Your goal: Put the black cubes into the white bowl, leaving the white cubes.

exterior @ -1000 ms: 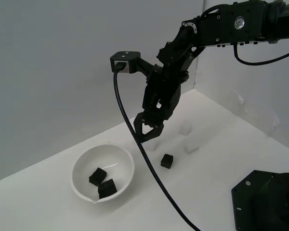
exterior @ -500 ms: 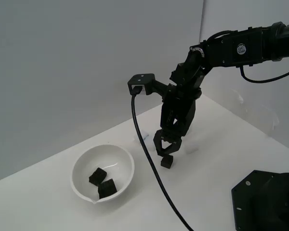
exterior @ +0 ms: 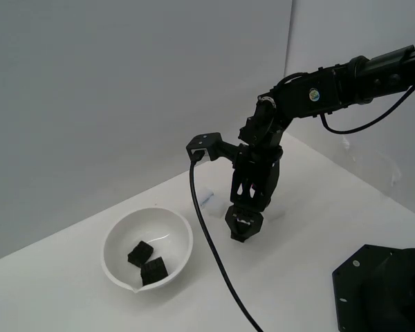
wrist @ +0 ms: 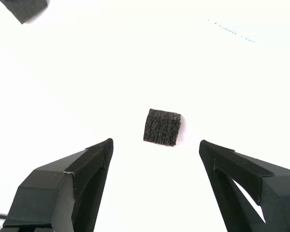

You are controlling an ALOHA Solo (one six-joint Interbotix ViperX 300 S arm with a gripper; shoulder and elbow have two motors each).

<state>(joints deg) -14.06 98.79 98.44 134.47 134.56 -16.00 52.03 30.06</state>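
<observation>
Gripper (wrist: 156, 150) spread wide over the last loose black cube (wrist: 162, 127) on the white table (exterior: 311, 228).

In the wrist view the cube lies between and just ahead of the two fingertips (wrist: 94, 154), touching neither. In the exterior view two black cubes (exterior: 146, 263) rest inside the white bowl (exterior: 117, 238), to the exterior view's left of the gripper.

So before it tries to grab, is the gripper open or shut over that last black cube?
Open. In the wrist view the gripper has its two fingers spread wide apart, with the black cube lying untouched between them.
</observation>
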